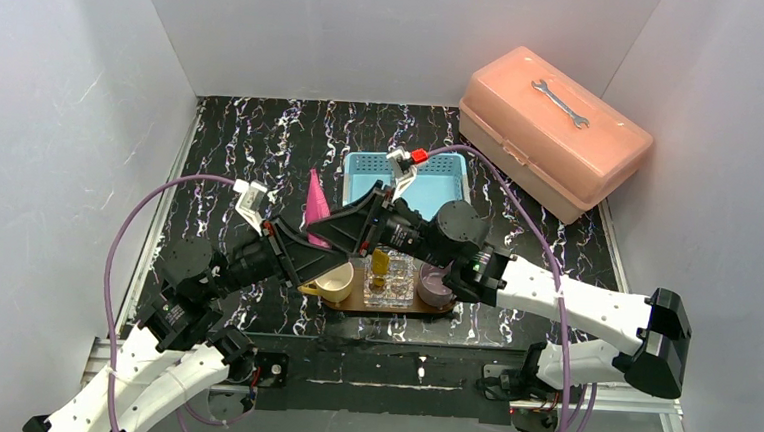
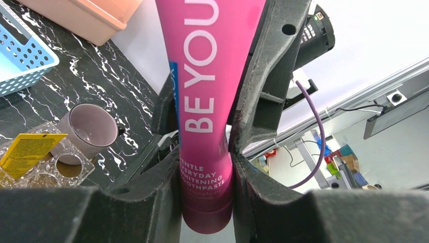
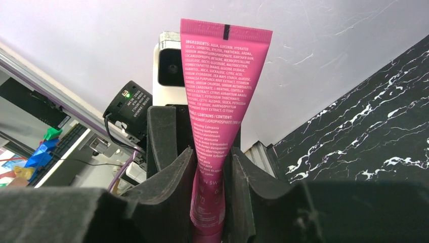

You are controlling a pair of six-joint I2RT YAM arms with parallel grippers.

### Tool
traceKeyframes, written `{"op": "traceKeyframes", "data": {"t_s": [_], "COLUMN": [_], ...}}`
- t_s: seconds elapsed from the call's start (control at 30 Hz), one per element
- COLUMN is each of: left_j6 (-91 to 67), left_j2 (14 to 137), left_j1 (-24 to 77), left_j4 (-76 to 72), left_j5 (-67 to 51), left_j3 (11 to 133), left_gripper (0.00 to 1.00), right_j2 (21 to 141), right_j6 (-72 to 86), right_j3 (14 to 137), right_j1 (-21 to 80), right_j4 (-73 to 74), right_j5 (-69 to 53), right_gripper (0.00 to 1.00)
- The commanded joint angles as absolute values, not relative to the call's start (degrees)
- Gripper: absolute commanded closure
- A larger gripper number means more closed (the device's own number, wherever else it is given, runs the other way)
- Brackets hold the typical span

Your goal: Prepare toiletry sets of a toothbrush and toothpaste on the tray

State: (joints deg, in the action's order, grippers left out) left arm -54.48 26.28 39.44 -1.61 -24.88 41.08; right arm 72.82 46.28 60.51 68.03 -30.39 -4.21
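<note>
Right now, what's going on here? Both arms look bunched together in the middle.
This looks like a handover in mid-air. The left gripper and the right gripper both have the pink toothpaste tube clamped between their fingers, raised above the table. Below them the tray carries a cream cup, a clear holder with the yellow toothpaste tube in it, and a purple cup.

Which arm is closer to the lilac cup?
Right. The right arm reaches over the lilac cup; the left arm is farther left, beyond the cream cup.
</note>
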Motion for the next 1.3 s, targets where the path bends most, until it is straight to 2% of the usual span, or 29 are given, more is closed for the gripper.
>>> {"op": "traceKeyframes", "data": {"t_s": [0.0, 0.23, 0.4, 0.73, 1.03, 1.27], "left_j6": [-52.62, -49.91, -44.48, -31.51, -17.33, -10.08], "left_j2": [26.27, 27.52, 29.38, 34.40, 37.65, 39.26], "left_j1": [39.29, 39.27, 39.30, 39.37, 39.37, 39.41], "left_j4": [-2.30, 0.55, 8.15, 22.37, 37.81, 45.98], "left_j5": [-26.66, -28.90, -30.70, -32.89, -29.10, -25.07], "left_j3": [43.33, 43.41, 44.73, 47.98, 55.15, 59.20], "left_gripper": [1.00, 1.00, 1.00, 1.00, 1.00, 1.00], "right_j2": [72.05, 68.48, 65.10, 60.51, 62.15, 65.51], "right_j6": [44.08, 38.12, 33.91, 29.47, 29.71, 33.27], "right_j3": [61.41, 63.18, 65.11, 70.01, 77.52, 82.49], "right_j1": [68.55, 68.56, 68.55, 68.55, 68.40, 67.02], "right_j4": [-31.77, -22.08, -13.26, 4.33, 19.92, 25.42], "right_j5": [-3.41, -1.65, -0.33, 8.61, 17.25, 14.70], "right_gripper": [0.57, 0.38, 0.32, 0.28, 0.28, 0.28]}}
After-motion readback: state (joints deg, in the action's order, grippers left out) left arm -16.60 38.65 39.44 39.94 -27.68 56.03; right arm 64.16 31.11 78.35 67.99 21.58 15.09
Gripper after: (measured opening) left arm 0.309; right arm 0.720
